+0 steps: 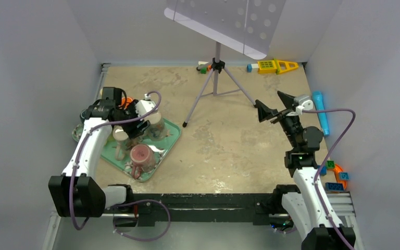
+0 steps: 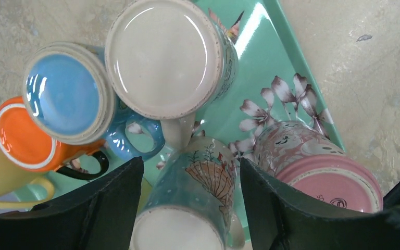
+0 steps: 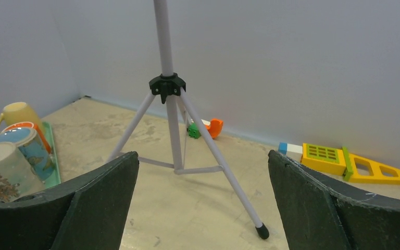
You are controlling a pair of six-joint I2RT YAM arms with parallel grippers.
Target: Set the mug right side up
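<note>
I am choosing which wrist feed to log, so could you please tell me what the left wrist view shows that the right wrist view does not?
Only the left wrist view: the left gripper straddling a seashell mug, a pink mug, and the flowers printed on the green tray.
Only the right wrist view: the music stand's tripod, a yellow toy and an orange toy.
Both: the yellow mug, the orange mug, the blue-based mug and that tray.
</note>
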